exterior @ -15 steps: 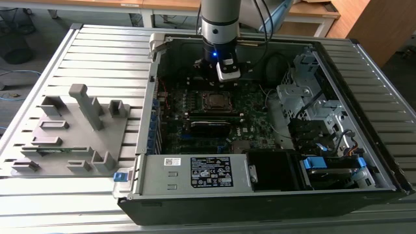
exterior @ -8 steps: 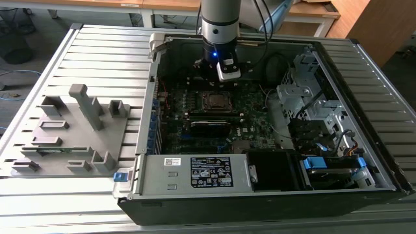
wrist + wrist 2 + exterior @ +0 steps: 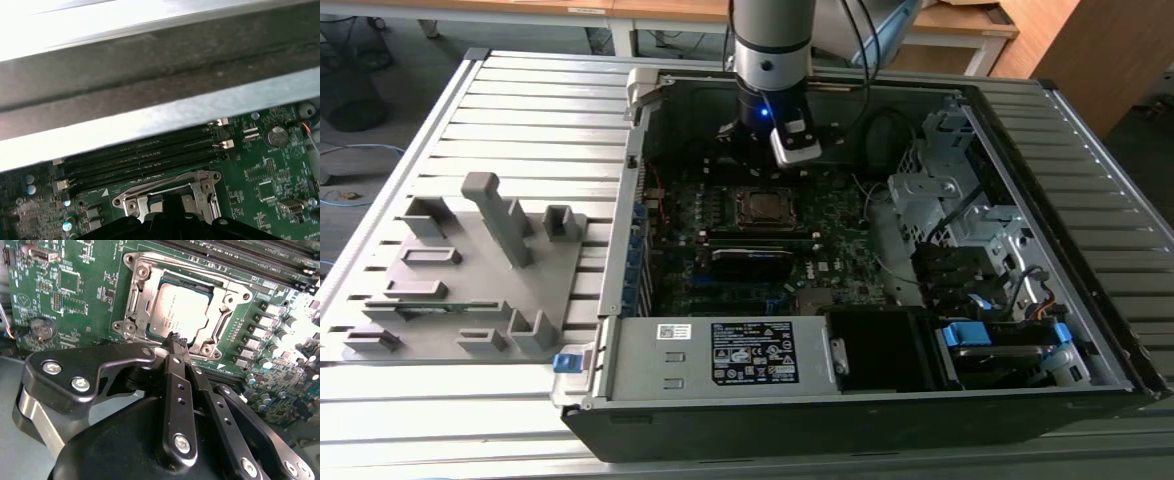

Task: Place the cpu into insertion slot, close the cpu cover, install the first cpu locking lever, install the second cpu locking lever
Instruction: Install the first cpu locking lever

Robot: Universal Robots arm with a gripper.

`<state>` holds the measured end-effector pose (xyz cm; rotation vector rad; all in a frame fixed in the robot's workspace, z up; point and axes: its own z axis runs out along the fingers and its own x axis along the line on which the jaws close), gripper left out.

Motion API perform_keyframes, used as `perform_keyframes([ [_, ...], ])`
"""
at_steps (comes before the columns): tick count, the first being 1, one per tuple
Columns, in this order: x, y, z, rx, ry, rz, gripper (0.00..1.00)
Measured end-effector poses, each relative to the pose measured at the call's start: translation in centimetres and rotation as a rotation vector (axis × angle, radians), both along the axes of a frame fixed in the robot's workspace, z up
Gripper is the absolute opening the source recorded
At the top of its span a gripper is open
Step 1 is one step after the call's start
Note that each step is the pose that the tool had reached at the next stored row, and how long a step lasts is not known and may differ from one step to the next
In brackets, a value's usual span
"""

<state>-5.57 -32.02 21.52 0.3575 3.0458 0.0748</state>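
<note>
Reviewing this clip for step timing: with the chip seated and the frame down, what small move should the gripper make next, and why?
Probably press down slightly: the shut gripper sits at the cpu cover edge, the cpu lies inside the insertion slot, so what looks left is the latching.

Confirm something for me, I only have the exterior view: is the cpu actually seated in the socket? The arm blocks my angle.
Observer: Yes. In the second wrist view the cpu lies flat in the insertion slot.
Operator: Cover position?
Observer: The cpu cover is down around the chip, whose metal top shows through the cover's window.
Operator: End effector?
Observer: The end effector is shut, with its tips at the edge of the cover. It pinches nothing.
</note>
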Motion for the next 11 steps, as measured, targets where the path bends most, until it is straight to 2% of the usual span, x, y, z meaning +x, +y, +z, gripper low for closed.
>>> perform_keyframes([
  [11,0.1,0.0,-0.12,-0.0019,0.0008,0.111,0.11],
])
